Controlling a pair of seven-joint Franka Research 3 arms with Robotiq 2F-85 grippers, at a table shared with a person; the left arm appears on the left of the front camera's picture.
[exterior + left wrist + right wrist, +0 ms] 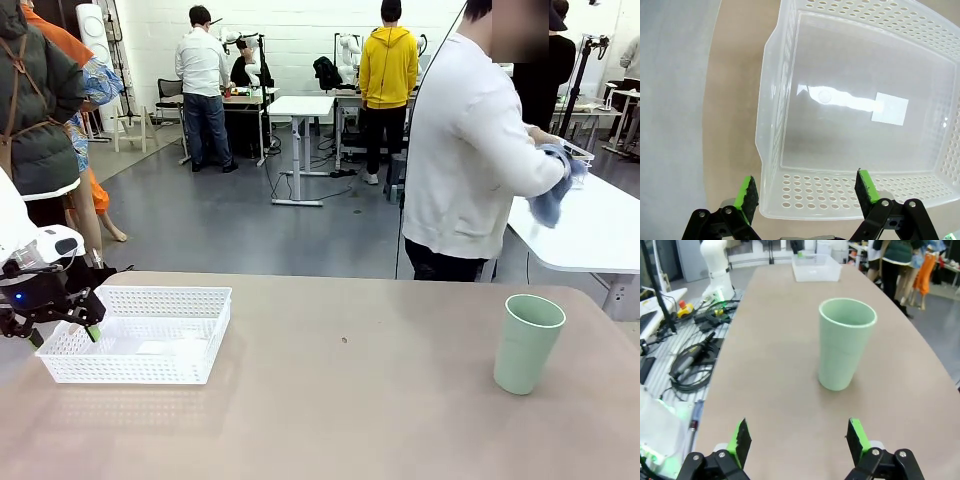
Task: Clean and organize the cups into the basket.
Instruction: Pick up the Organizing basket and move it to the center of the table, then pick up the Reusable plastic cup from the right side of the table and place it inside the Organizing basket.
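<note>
The left jaws gaped empty over the white perforated plastic basket (140, 362) by the left edge of the surface (350, 400); the right jaws, open, faced the mint cup (528, 343).

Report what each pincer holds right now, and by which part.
Nothing is held. The left pincer is open at the white basket's end wall, not closed on it; the right pincer is open, short of the mint green cup.
</note>
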